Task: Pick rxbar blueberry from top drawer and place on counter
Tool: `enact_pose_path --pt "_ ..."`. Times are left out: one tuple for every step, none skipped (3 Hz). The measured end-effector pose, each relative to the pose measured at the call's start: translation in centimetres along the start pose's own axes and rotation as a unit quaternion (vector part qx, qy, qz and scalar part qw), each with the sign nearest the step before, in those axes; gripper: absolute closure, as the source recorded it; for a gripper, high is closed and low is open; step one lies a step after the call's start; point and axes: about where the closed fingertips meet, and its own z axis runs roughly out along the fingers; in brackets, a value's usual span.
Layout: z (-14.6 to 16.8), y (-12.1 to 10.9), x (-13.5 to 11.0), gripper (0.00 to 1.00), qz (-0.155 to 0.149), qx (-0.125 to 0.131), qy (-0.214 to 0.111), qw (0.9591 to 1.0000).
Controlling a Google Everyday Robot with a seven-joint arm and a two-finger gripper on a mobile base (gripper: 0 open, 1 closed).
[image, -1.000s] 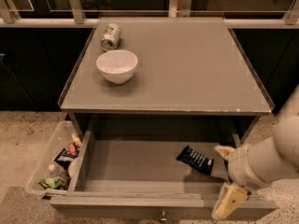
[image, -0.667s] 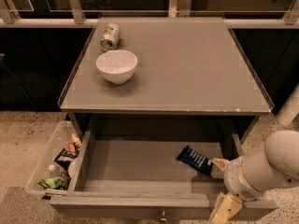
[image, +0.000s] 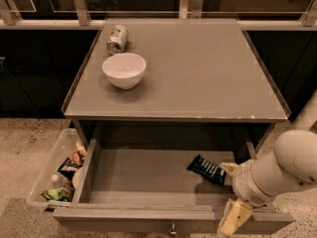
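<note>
The rxbar blueberry, a dark navy bar with pale lettering, lies flat on the floor of the open top drawer, near its right wall. My gripper is at the drawer's front right corner, just right of the bar. It is open: one pale finger sits by the bar's right end and the other hangs over the drawer's front edge. The bar is not between them. The counter is the grey tabletop above the drawer.
A white bowl and a can lying on its side are on the counter's left part. A clear plastic bin of snacks stands on the floor left of the drawer. The drawer's knob shows at its front.
My gripper and forearm have shifted slightly down and left, toward the drawer's front right corner. The bar has not moved.
</note>
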Motion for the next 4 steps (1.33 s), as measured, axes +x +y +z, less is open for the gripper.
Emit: enact_pose_path --pt "-2.1 -4.3 -6.6 0.0 -0.028 0.0 0.002 0.9996" --pt "-2.0 -4.1 -6.5 0.0 -0.027 0.0 0.003 0.9996" --pt "-1.2 -4.4 -5.7 0.0 -0.013 0.009 -0.003 0.9999" --pt "0.9 -4.2 -3.1 0.0 0.027 0.045 0.017 0.9985"
